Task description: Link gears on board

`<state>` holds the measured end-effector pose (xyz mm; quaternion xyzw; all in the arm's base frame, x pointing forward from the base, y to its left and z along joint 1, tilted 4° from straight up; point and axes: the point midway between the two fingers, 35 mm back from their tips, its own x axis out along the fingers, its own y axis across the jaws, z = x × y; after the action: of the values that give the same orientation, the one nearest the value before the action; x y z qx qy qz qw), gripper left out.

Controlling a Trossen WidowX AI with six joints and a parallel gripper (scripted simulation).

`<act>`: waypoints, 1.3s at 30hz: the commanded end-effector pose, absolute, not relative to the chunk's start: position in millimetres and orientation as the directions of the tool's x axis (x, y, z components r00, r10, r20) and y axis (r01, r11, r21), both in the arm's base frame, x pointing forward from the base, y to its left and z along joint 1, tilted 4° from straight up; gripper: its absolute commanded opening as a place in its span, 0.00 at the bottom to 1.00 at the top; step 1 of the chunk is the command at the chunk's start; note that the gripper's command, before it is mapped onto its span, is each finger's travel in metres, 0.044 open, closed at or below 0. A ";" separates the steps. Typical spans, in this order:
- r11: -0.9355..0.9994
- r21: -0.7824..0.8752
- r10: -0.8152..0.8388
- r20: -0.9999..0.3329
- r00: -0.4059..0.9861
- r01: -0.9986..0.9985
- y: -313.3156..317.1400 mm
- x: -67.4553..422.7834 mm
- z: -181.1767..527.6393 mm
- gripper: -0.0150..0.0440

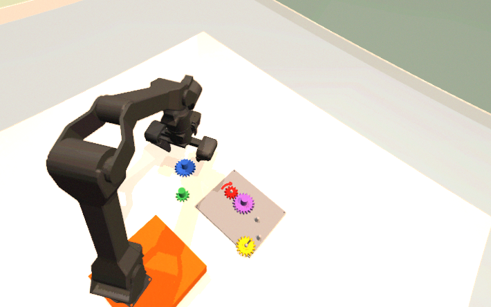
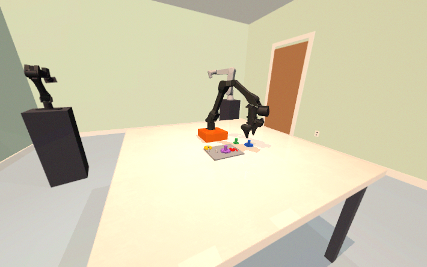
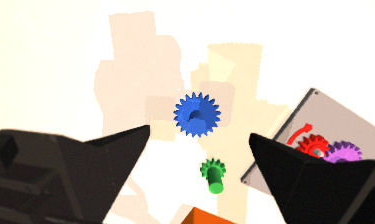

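My gripper (image 1: 183,153) (image 2: 249,136) (image 3: 199,133) is wide open and empty, above the table near the blue gear. The blue gear (image 1: 189,168) (image 2: 248,145) (image 3: 208,112) stands on the table, seen between the fingertips in the wrist view. The smaller green gear (image 1: 182,193) (image 2: 236,141) (image 3: 215,186) stands beside it. On the grey board (image 1: 216,207) (image 2: 218,157) (image 3: 304,111), the purple gear (image 1: 248,207) (image 2: 225,150) (image 3: 341,150) sits on a peg beside the red gear (image 1: 230,193) (image 3: 307,144), their teeth at each other. Two bare pegs (image 1: 256,219) (image 1: 258,237) stand between the purple gear and the yellow gear (image 1: 241,247) (image 2: 207,147).
The orange base block (image 1: 186,263) (image 2: 212,135) (image 3: 198,217) under the arm lies near the green gear and the board. The red arrow (image 1: 226,185) (image 3: 301,132) is beside the red gear. Other arms on dark pedestals (image 2: 54,145) (image 2: 229,110) stand beyond the table.
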<state>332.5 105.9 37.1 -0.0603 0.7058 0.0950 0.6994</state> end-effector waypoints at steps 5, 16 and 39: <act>0.973 0.054 0.048 -0.998 -0.031 -0.223 106.5 329.0 23.0 1.00; 0.973 0.054 0.048 -0.998 -0.031 -0.223 107.6 328.2 5.6 1.00; 0.973 0.054 0.048 -0.998 -0.032 -0.223 108.1 327.5 -3.0 0.56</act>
<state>327.8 107.2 -2.4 -0.0641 0.7111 0.0967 0.6935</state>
